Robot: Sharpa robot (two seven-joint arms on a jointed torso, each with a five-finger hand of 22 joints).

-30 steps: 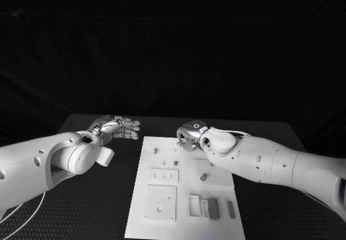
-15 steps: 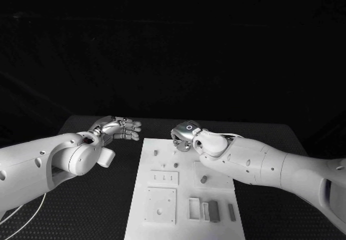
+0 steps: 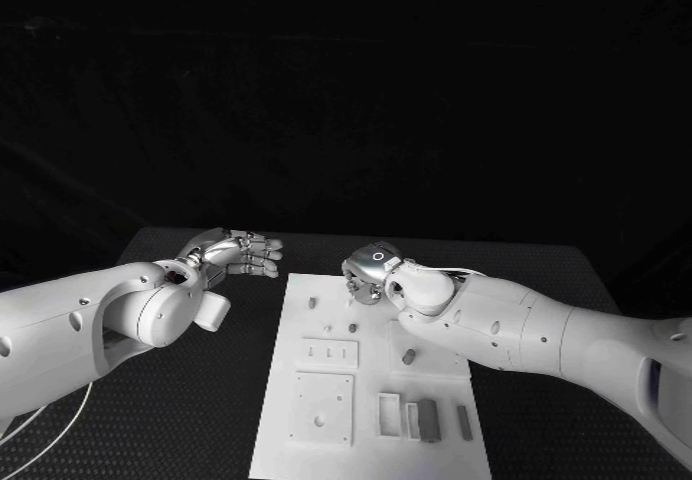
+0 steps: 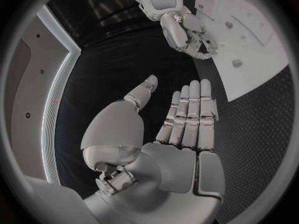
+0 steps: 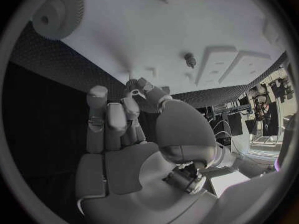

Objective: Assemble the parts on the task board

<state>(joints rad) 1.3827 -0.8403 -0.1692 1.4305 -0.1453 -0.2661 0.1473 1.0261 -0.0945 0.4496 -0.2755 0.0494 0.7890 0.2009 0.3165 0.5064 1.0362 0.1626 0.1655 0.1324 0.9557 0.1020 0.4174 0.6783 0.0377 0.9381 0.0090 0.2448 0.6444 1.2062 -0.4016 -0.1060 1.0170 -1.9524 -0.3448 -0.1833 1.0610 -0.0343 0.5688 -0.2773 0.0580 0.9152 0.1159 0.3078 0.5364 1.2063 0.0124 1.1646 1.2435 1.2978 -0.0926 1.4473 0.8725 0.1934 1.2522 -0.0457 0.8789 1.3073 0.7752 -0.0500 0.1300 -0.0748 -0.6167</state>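
Black textured surface point(image 3: 173, 400) carries our white task board point(image 3: 368, 400) | right hand point(image 3: 369, 272) at its far end, fingertips pinching a small gear | left hand point(image 3: 238, 252) beside it, fingers apart, empty | risk: gear slips or misses its peg.

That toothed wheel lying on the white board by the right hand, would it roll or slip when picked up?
The gear lies flat on the task board, so it probably stays put until lifted. It looks rigid and likely light. Its toothed rim should help fingers grip.
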